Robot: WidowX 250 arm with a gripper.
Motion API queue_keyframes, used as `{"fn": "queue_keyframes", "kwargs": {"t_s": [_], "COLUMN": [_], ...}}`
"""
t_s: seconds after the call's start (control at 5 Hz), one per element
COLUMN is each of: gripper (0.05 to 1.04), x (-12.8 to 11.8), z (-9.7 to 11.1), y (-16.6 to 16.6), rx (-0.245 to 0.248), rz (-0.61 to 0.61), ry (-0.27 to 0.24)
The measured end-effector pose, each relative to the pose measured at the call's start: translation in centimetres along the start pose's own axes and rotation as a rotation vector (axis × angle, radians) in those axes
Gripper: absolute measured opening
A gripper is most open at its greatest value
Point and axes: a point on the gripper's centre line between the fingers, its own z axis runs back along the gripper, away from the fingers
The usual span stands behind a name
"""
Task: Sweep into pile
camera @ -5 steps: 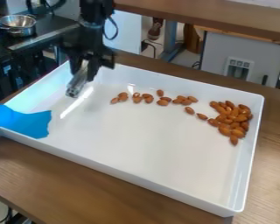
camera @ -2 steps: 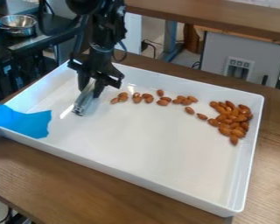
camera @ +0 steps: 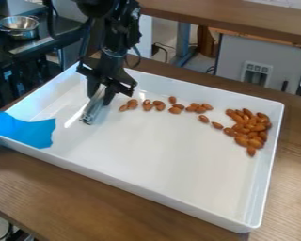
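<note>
The gripper has its jaws closed around a metal tool; the almonds lie right of them in view, some near, most well apart

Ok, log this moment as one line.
gripper: holding silvery tool over tray | tip contact: unclear | main almond pile: tray's picture-right end | loose almond trail: stretches toward tool | sweep: unfinished
</note>
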Motion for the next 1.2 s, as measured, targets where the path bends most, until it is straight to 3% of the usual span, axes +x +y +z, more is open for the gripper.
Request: {"fn": "queue_keyframes", "kwargs": {"t_s": [0.2,0.6,1.2], "gripper": [0.365,0.365,0.365], "x": [0.1,-0.5,-1.2], "z": [0.3,2.5,4.7], "y": [-1.1,-6.6,-12.4], "rx": [-0.024,-0.099,-0.153], "rz": [0.018,-0.028,-0.015], "ry": [0.032,0.053,0.081]}}
